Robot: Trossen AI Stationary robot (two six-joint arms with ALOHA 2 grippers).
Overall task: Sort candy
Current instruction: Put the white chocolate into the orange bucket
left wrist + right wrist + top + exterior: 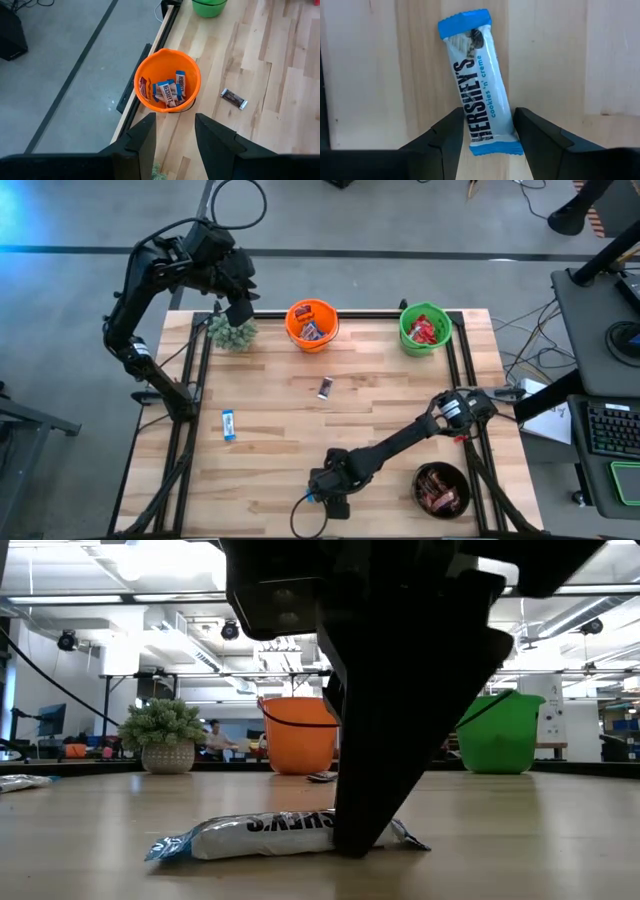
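A blue-and-white candy bar (477,75) lies flat on the wooden table near its front edge. My right gripper (488,114) is open, points down over the bar and has a finger on each side of one end; in the high view the gripper (328,492) hides the bar. A second blue-and-white bar (229,424) lies at the left and a dark brown bar (325,387) in the middle. My left gripper (175,120) hangs open and empty, high over the far left corner (240,310). My right gripper has its fingers (451,131) down at the table on either side of the bar's end (492,142), across the bar's length. I cannot tell whether they touch the wrapper. The bar lies flat on the wood (250,833).
At the far edge stand an orange bucket (312,325) holding blue-and-white bars and a green bucket (425,328) holding red packets. A dark bowl (442,488) of brown bars sits at the near right. A small potted plant (233,332) stands at the far left.
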